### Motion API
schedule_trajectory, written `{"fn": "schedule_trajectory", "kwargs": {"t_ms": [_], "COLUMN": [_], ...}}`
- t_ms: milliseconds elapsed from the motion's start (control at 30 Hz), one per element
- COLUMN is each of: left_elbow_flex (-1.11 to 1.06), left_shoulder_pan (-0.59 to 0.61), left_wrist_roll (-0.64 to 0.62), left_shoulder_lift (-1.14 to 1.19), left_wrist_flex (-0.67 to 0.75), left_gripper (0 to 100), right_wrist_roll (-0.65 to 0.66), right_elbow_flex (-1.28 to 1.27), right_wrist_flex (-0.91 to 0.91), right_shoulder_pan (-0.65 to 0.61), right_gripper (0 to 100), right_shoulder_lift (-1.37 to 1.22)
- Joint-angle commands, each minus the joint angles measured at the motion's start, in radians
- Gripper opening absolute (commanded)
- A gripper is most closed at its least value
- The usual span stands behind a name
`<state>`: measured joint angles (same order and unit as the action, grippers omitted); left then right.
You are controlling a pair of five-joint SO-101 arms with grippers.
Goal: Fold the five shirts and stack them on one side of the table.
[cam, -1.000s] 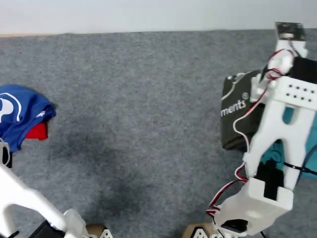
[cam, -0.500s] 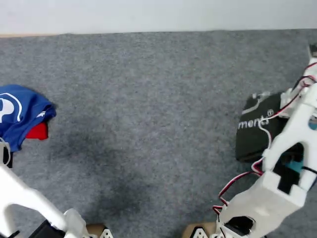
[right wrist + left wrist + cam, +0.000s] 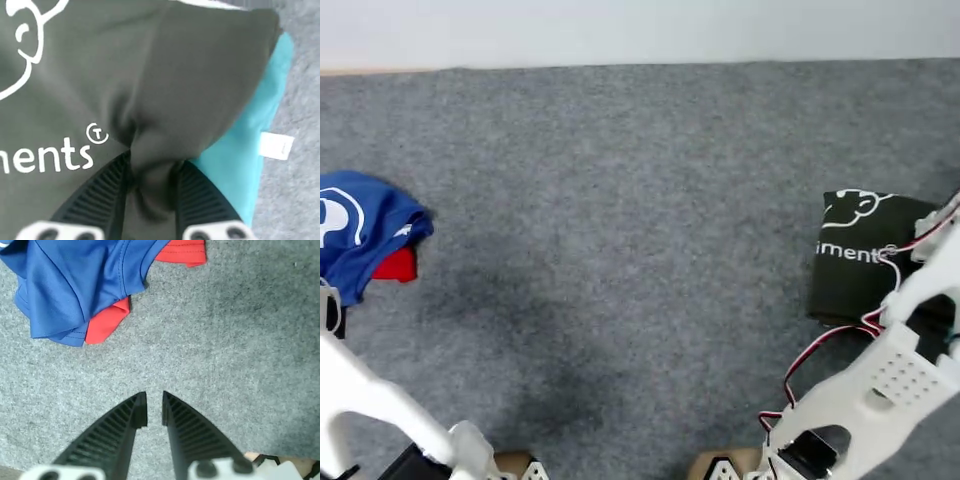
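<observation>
A folded dark shirt point(image 3: 865, 257) with white print lies at the table's right edge, over a teal shirt point(image 3: 250, 145). My right gripper point(image 3: 150, 167) is shut on a pinched fold of the dark shirt point(image 3: 150, 75); its white arm point(image 3: 880, 390) rises from the lower right. A crumpled blue shirt point(image 3: 360, 230) over a red shirt point(image 3: 395, 265) lies at the far left. My left gripper point(image 3: 154, 412) hovers over bare felt a short way from the blue shirt point(image 3: 75, 285) and the red shirt point(image 3: 105, 322), its fingers nearly together with nothing between them.
Grey felt point(image 3: 620, 220) covers the table, with a wide bare stretch between the two piles. A pale wall strip point(image 3: 620, 30) runs along the far edge. The left arm's white link point(image 3: 370, 400) crosses the lower left corner.
The right arm has swung right and toward the near edge, dragging the dark shirt with it to the table's right edge. The left arm and the blue and red shirts have not moved.
</observation>
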<state>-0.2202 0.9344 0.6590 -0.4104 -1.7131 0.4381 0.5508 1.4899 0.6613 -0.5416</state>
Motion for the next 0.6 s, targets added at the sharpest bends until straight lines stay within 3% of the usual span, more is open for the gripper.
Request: {"fn": "schedule_trajectory", "kwargs": {"t_ms": [0,300,567], "left_elbow_flex": [0.01,0.01,0.008], "left_shoulder_pan": [-0.006,-0.006,-0.006], "left_wrist_roll": [0.002,0.002,0.029], "left_shoulder_lift": [-0.028,-0.023,-0.023], "left_wrist_flex": [0.014,0.017,0.017], "left_gripper": [6,6,6], "right_wrist_roll": [0.032,0.041,0.002], "right_elbow_flex": [0.014,0.014,0.135], "right_wrist_flex": [-0.031,-0.031,0.077], "right_shoulder_pan": [0.039,0.09,0.084], "right_gripper": [0.9,1.5,22.8], "right_shoulder_lift": [0.012,0.007,0.087]}}
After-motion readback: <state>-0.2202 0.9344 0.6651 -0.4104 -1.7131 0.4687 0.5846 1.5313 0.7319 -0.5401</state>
